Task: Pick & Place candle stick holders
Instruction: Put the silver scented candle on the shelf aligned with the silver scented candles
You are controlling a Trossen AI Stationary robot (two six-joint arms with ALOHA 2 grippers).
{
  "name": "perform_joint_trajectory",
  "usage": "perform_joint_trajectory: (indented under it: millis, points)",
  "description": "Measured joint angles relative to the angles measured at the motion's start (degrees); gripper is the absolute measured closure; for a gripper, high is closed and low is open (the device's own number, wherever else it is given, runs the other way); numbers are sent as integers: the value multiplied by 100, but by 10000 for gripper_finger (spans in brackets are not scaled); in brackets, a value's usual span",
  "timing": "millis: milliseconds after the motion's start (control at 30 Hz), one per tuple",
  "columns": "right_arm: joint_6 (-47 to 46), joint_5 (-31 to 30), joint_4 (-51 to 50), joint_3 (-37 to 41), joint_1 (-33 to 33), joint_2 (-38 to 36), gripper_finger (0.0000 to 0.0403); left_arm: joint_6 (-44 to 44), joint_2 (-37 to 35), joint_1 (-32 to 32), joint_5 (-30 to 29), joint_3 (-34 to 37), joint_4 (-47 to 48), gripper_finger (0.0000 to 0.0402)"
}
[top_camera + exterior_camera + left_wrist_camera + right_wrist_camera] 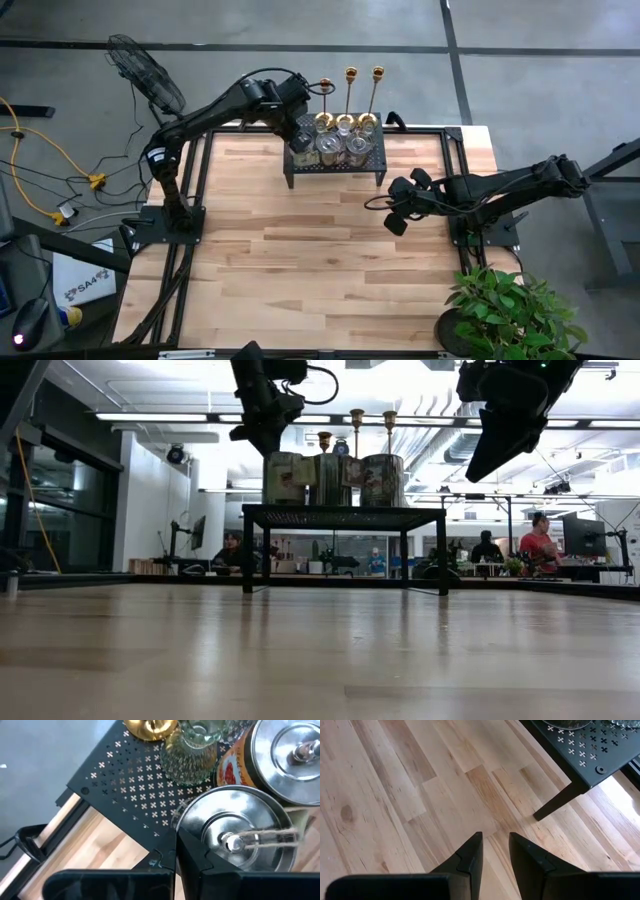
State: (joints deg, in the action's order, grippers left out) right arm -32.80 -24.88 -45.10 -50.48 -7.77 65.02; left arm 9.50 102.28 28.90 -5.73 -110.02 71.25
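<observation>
1. Left gripper (300,128) hangs over the near-left corner of the black mesh stand (300,178), directly above a lidded candle tin (235,837); its fingers sit close together and grip nothing.
2. Right gripper (397,212) hovers above bare wooden table (300,280), just beside the stand's near-right leg (560,802); its fingers are nearly together and empty.
3. Three brass candle stick holders (351,95) stand upright along the stand's far edge; the clear glass holders (192,757) crowd between them and the tins.
4. Risk: the stand top is tightly packed, so a descending finger may strike a tin or glass holder and shove its neighbours.
5. Risk: the brass holders are tall and slender; a sideways nudge would likely topple them off the far edge.
</observation>
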Motion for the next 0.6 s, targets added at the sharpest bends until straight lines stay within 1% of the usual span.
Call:
perform_joint_trajectory:
  millis: [167, 233, 333, 600]
  points:
    - [2, 0, 4, 0, 2, 0, 316, -28, 95, 3, 0, -13, -27, 401]
    - [2, 0, 4, 0, 2, 1, 316, -29, 132, -4, -111, -13, -73, 401]
    - [3, 0, 4, 0, 1, 0, 316, -26, 151, -4, -127, -13, -193, 401]
    - [7, 0, 4, 0, 2, 0, 316, -32, 151, -4, -177, -13, -164, 399]
